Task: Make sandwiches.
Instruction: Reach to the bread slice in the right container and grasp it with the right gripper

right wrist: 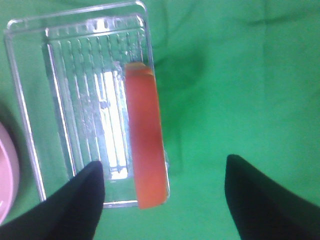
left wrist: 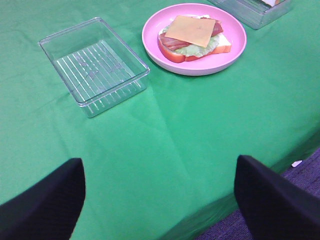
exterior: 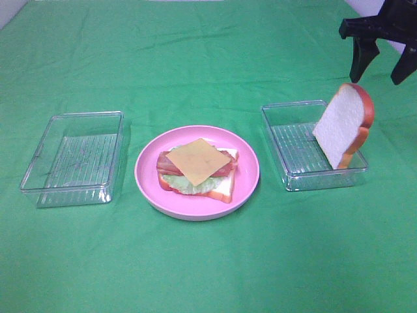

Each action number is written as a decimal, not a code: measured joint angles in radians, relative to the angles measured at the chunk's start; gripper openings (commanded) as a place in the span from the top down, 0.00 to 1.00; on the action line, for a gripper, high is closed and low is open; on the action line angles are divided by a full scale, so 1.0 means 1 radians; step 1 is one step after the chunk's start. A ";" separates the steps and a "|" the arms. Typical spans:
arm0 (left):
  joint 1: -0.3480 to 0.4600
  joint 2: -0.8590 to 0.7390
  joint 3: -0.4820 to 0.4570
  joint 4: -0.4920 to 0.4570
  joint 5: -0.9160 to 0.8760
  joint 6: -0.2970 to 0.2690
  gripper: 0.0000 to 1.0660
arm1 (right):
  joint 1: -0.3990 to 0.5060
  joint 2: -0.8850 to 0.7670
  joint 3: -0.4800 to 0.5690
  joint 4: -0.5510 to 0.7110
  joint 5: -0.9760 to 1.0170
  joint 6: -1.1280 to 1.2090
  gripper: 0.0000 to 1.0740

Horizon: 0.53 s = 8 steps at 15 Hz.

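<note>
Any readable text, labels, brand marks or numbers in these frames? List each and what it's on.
None: no view shows any text, label, brand mark or number.
Plate: plain pink, no marking.
Cheese on the open sandwich: blank.
Bread slice leaning in the right tray: blank.
Left tray: clear ribbed plastic, no print visible.
Green cloth: plain.

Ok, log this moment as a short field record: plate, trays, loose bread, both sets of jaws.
plate: pink plate at centre, holding the open sandwich stack
stack order: bread slice at the bottom, lettuce, bacon, cheese square on top; no top slice yet
left tray: clear tray, nothing in it
right tray: clear tray holding one thing
loose bread: bread slice on edge, leaning on the right tray's outer wall
left gripper: jaws open, holding nothing
right gripper: jaws open, above the bread slice, apart from it
</note>
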 measured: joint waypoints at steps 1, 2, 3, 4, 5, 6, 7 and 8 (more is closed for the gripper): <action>0.000 0.000 0.000 0.000 0.000 0.000 0.27 | 0.000 0.000 0.023 0.003 0.004 -0.009 0.39; 0.000 0.000 0.000 0.000 0.000 0.000 0.27 | 0.000 0.000 0.043 0.022 0.005 -0.023 0.39; 0.000 0.000 0.000 0.000 0.000 0.000 0.27 | 0.000 0.002 0.052 0.035 0.005 -0.026 0.39; 0.000 0.000 0.000 0.000 0.000 0.000 0.27 | 0.000 0.005 0.056 0.053 0.003 -0.026 0.39; 0.000 0.000 0.000 0.000 0.000 0.000 0.27 | 0.000 0.014 0.056 0.061 -0.006 -0.026 0.39; 0.000 0.000 0.000 0.000 0.000 0.000 0.27 | 0.000 0.024 0.056 0.063 -0.017 -0.026 0.39; 0.000 0.000 0.000 0.000 0.000 0.000 0.27 | 0.000 0.041 0.056 0.063 -0.027 -0.026 0.39; 0.000 0.000 0.000 0.000 0.000 0.000 0.27 | 0.000 0.056 0.056 0.062 -0.043 -0.026 0.39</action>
